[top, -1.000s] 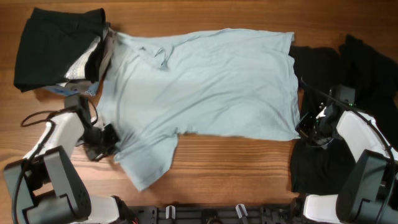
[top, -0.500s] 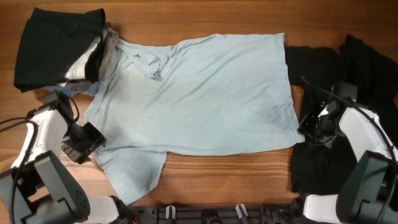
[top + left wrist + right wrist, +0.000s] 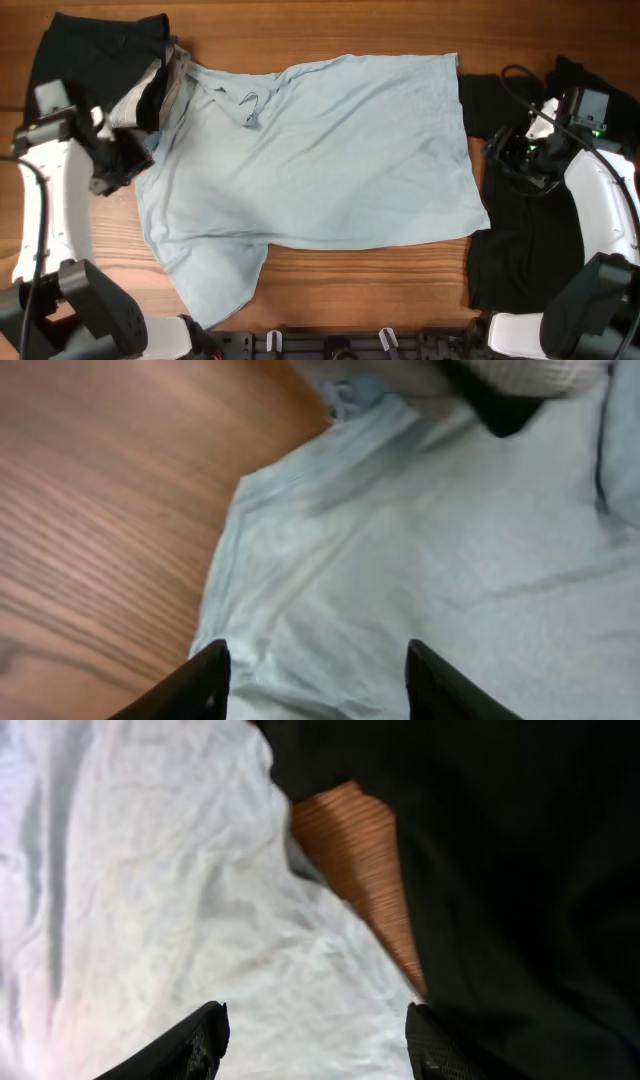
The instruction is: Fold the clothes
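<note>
A large pale blue T-shirt (image 3: pixel 320 150) lies spread flat on the wooden table, collar at the far left, one sleeve hanging toward the front edge. My left gripper (image 3: pixel 116 166) hovers at the shirt's left edge near the shoulder. In the left wrist view the left gripper (image 3: pixel 315 670) is open, with the blue cloth (image 3: pixel 420 540) lying below the fingers. My right gripper (image 3: pixel 518 156) hangs by the shirt's right hem. The right wrist view shows the right gripper (image 3: pixel 315 1025) open above the hem (image 3: pixel 150 900), beside black cloth (image 3: pixel 520 870).
A stack of dark and pale folded garments (image 3: pixel 95 70) sits at the far left corner, touching the shirt's collar side. Black clothes (image 3: pixel 520 260) lie spread along the right side under the right arm. Bare wood (image 3: pixel 380 280) shows along the front edge.
Both grippers have opened and let go of the blue shirt. The left arm moved away from the front sleeve to the shoulder edge; the right moved farther back. The shirt shifted slightly left.
</note>
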You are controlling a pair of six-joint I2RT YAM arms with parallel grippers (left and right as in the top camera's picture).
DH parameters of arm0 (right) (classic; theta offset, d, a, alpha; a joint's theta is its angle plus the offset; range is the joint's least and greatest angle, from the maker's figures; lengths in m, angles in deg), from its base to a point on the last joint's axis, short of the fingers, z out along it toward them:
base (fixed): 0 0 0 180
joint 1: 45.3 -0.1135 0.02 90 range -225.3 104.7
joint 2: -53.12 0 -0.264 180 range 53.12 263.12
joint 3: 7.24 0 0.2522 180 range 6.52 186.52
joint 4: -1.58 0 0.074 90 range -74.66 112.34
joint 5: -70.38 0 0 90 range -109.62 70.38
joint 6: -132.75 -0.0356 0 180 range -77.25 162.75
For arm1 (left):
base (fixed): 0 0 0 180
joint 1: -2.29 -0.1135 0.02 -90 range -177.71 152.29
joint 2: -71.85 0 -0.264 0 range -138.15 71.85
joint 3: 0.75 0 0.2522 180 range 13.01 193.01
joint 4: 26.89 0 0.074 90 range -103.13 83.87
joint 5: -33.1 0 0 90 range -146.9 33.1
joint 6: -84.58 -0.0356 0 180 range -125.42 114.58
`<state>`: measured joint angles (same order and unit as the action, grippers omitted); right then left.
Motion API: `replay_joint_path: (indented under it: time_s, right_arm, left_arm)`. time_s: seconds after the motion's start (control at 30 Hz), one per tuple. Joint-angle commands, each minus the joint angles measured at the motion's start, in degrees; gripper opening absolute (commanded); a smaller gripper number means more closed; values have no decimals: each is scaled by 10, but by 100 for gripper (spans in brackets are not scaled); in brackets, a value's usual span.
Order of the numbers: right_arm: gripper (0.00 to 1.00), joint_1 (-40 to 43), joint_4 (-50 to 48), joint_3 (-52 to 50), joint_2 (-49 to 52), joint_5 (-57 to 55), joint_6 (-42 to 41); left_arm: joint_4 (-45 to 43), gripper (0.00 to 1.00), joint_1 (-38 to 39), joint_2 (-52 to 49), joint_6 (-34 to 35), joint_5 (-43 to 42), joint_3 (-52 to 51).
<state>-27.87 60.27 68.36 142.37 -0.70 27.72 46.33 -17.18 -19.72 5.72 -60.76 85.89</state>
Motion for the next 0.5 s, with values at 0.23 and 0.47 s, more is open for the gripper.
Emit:
replay_joint_path:
  time_s: [0.23,0.47]
  right_arm:
    - [61,3,10,8,-10,30,-17]
    - [61,3,8,8,-10,28,-16]
  left_arm:
    - [-40,50,-50,-64,28,59,-82]
    - [-210,50,-63,-67,-18,10,-174]
